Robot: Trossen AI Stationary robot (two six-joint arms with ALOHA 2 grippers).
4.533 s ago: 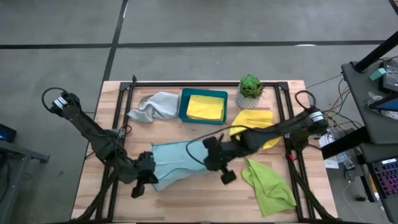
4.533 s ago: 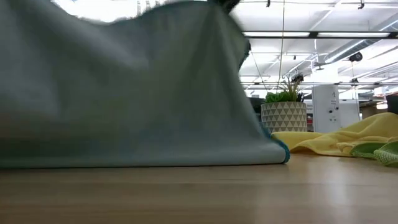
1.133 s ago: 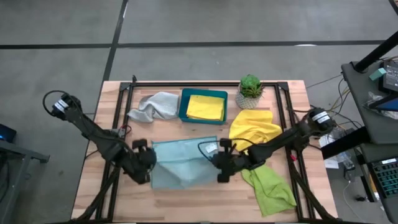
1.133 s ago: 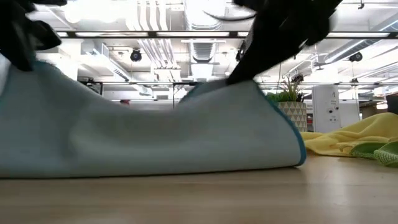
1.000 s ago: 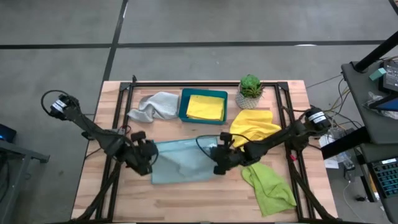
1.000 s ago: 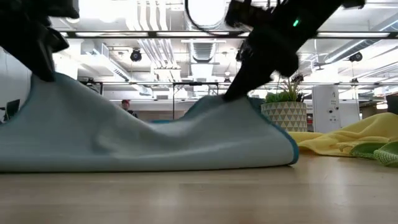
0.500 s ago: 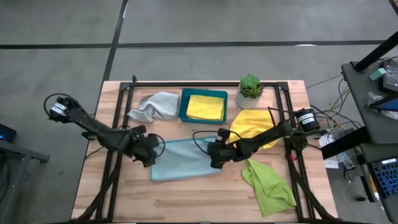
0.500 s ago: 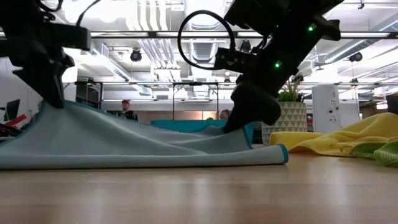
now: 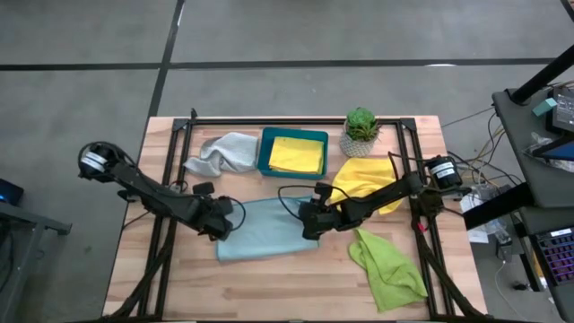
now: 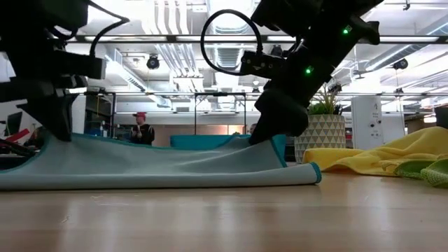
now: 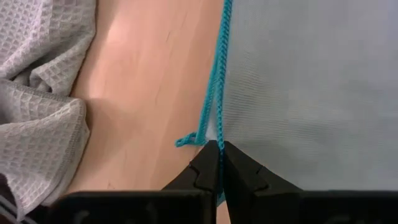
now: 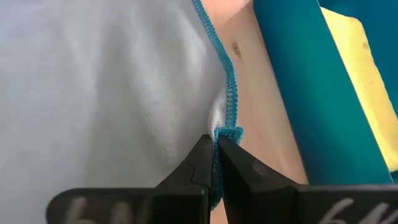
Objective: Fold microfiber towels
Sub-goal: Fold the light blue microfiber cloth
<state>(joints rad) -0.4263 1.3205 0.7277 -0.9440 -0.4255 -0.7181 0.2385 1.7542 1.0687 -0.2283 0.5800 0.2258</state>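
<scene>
A light blue towel (image 9: 266, 231) with teal stitching lies doubled over on the table's middle, its fold toward the near edge. My left gripper (image 9: 225, 221) is shut on its far left corner and my right gripper (image 9: 309, 221) on its far right corner. In the low view both corners stand a little above the tabletop, under the left gripper (image 10: 59, 134) and the right gripper (image 10: 269, 138). A grey towel (image 9: 224, 152) lies crumpled at the far left. A yellow towel (image 9: 299, 154) sits folded in the teal tray (image 9: 265, 152). My left gripper pinches the towel's teal-stitched edge (image 11: 219, 127) at a corner between its two fingers, coming steeply from above. One layer or two, I cannot tell. The corner is held just off the table and the cloth slopes down slack from it. My right gripper pinches the towel's stitched corner (image 12: 231, 132) between its two fingertips, slanting down from the table's right. The corner stands slightly raised; the upper layer (image 10: 210, 162) runs low and slack over the layer on the table.
Right of the tray stands a potted plant (image 9: 360, 131). A second yellow towel (image 9: 363, 181) lies crumpled under the right arm, and a lime green towel (image 9: 387, 266) lies at the near right. Bare wood shows along the near edge (image 9: 251, 287).
Both grippers have sunk and gone toward the table's far edge, each staying shut on its corner. The towel's upper layer, a high hump a second ago, has come down nearly flat over the lower layer; the fold at the near side has stayed on the table.
</scene>
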